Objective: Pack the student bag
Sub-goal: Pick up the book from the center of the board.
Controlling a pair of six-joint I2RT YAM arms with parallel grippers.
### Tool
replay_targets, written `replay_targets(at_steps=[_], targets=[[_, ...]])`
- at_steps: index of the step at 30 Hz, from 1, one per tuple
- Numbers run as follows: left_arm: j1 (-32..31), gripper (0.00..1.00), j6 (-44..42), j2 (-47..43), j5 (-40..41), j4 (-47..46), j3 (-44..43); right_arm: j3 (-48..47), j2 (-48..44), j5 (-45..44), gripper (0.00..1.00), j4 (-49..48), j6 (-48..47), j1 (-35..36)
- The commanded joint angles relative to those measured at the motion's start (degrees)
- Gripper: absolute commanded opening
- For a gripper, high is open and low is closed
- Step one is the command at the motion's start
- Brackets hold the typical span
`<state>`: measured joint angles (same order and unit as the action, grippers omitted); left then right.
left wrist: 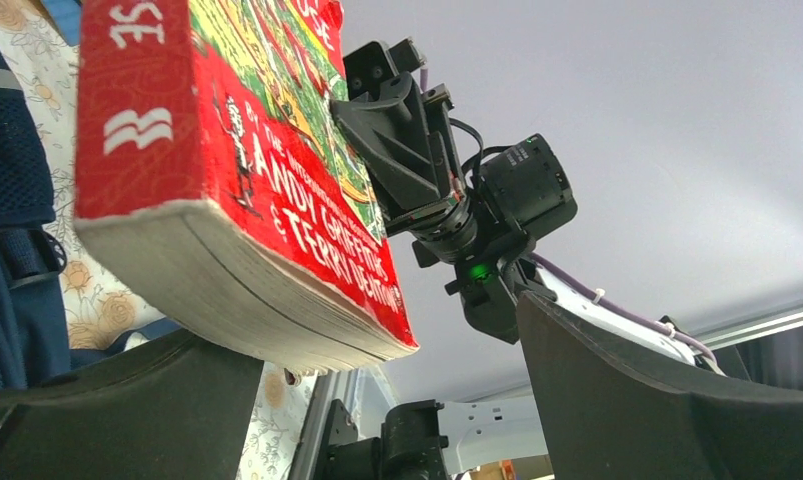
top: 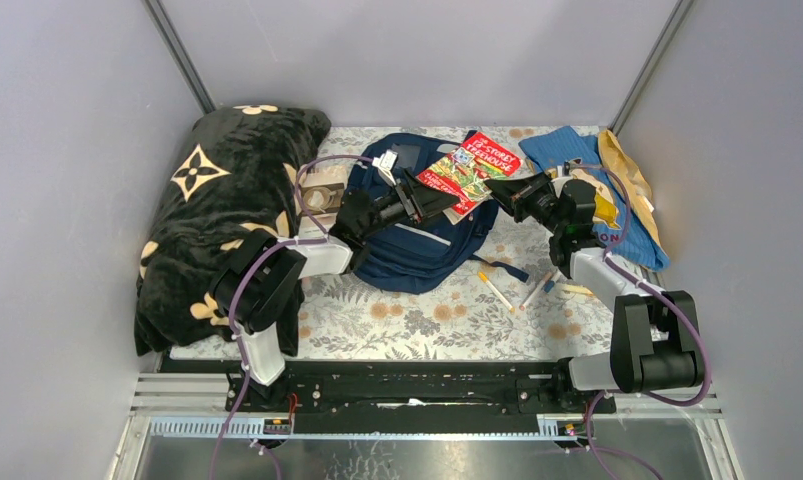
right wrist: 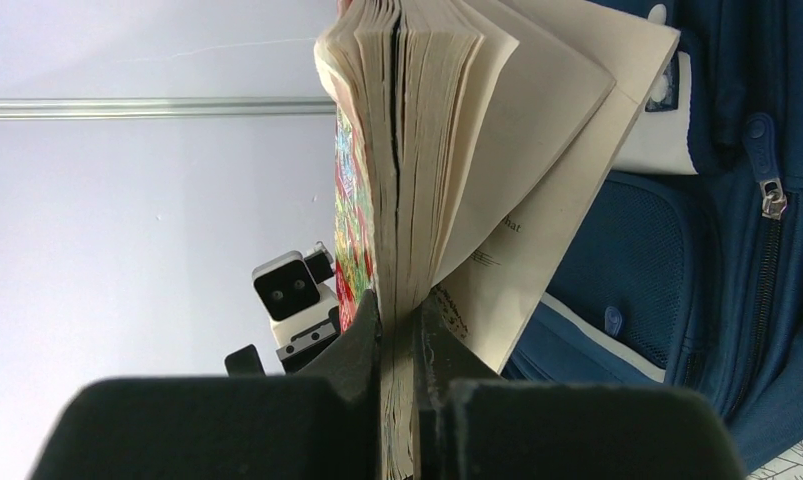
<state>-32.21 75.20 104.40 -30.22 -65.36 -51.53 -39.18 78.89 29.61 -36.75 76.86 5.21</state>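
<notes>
The navy student bag [top: 417, 250] lies in the middle of the table, its zipped pockets filling the right of the right wrist view [right wrist: 717, 250]. My right gripper [top: 499, 190] is shut on a red paperback book [top: 467, 168] and holds it tilted above the bag's far right corner. Its fingers pinch a block of pages [right wrist: 407, 150] while the back pages fan loose; the gripper [right wrist: 397, 330] is held nearly level at the book's edge. My left gripper [top: 437, 203] is open at the book's near left corner. The book [left wrist: 227, 180] hangs between its wide-spread jaws [left wrist: 397, 400], close over one finger.
A black blanket with tan flowers [top: 227, 210] is heaped at the left. A light-blue cloth [top: 577, 160] with a yellow piece [top: 627, 170] lies at the back right. Pens [top: 497, 290] lie on the floral cover near the right arm. A small box [top: 322, 190] sits beside the bag.
</notes>
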Motion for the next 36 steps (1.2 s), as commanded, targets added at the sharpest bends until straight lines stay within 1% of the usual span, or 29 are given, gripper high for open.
replay_targets(at_steps=[1, 3, 5, 6, 8, 9, 11, 13, 14, 18, 19, 20, 21, 22, 23, 24, 25, 26, 27, 30, 32, 33, 35, 36], targets=[[0.30, 0.99, 2.45, 0.48, 1.19, -6.04, -0.62, -2.66, -1.45, 0.89, 0.00, -5.56, -0.13, 0.50], [0.31, 0.99, 3.14, 1.29, 2.14, -5.65, -1.26, -2.58, -1.70, 0.89, 0.00, -5.50, -0.24, 0.50], [0.23, 0.94, 3.82, 1.80, 3.12, -5.98, -1.44, -2.50, -1.81, 0.82, 0.00, -5.21, -0.30, 0.50], [0.24, 0.89, 4.04, 2.01, 3.31, -6.08, -1.66, -2.42, -1.81, 0.85, 0.00, -5.22, -0.35, 0.50], [0.21, 0.76, 4.23, 2.29, 3.61, -5.69, -2.11, -2.19, -1.81, 0.89, 0.00, -5.29, -0.33, 0.54], [0.21, 0.68, 4.44, 2.36, 3.78, -5.43, -2.23, -2.09, -1.81, 0.89, 0.00, -5.44, -0.19, 0.53], [0.21, 0.54, 4.88, 2.71, 4.09, -4.80, -2.57, -1.45, -1.77, 0.89, 0.00, -6.34, 0.43, 0.59], [0.23, 0.45, 5.33, 3.08, 4.30, -4.33, -2.97, -0.97, -1.58, 1.18, 0.00, -6.99, 0.87, 0.56], [0.15, 0.39, 5.49, 3.40, 4.49, -3.95, -3.42, -0.72, -1.55, 1.32, 0.00, -7.01, 0.84, 0.63], [0.42, 0.02, 7.14, 4.79, 3.98, -3.70, -5.58, -0.40, -1.70, 1.74, 0.00, -6.46, 0.54, 0.62], [0.63, 0.00, 7.64, 4.65, 3.87, -3.75, -5.53, -0.49, -1.93, 1.88, 0.00, -5.83, 0.18, 0.59], [0.80, 0.00, 7.75, 4.11, 3.85, -3.72, -5.28, -0.84, -2.16, 2.05, 0.04, -4.62, -0.47, 0.64], [1.35, 0.00, 7.43, 3.28, 3.85, -3.27, -4.92, -1.53, -2.55, 2.26, 0.18, -2.20, -2.03, 0.63], [1.88, 0.00, 6.82, 1.90, 3.93, -1.16, -4.38, -2.60, -3.08, 2.23, 0.38, 0.99, -4.32, 0.67], [2.67, 0.00, 5.90, -0.06, 4.08, 0.89, -3.70, -3.82, -3.88, 1.73, 0.52, 5.41, -7.17, 0.62], [3.62, 0.00, 4.58, -2.37, 4.45, 3.46, -2.74, -5.38, -4.74, 0.68, 0.63, 10.49, -10.64, 0.67], [4.65, 0.00, 2.91, -5.34, 4.98, 7.30, -1.75, -6.96, -5.69, -0.62, 0.70, 15.75, -14.17, 0.63], [5.80, 0.00, 0.67, -8.43, 5.67, 11.49, -0.86, -8.66, -6.53, -2.12, 0.74, 22.13, -18.18, 0.67], [6.94, 0.00, -2.93, -13.31, 6.56, 17.32, -0.22, -10.12, -7.47, -3.80, 0.77, 26.28, -21.76, 0.68], [9.80, 0.00, -13.00, -24.61, 11.88, 38.33, -0.76, -13.65, -10.12, -10.11, 0.80, 34.07, -32.59, 2.30], [10.62, 0.00, -20.17, -30.46, 17.95, 53.12, -3.91, -16.84, -10.39, -15.85, 0.80, 38.62, -40.25, 7.05], [10.66, 0.00, -22.89, -32.84, 20.98, 59.82, -5.37, -18.80, -9.82, -19.32, 0.80, 41.02, -43.91, 10.76], [10.88, 0.00, -26.14, -36.95, 24.65, 69.21, -6.64, -23.56, -6.57, -23.99, 0.78, 44.61, -51.08, 18.00], [11.14, 0.00, -26.77, -39.00, 25.50, 71.72, -6.47, -25.98, -3.38, -25.73, 0.75, 46.46, -54.16, 21.56]])
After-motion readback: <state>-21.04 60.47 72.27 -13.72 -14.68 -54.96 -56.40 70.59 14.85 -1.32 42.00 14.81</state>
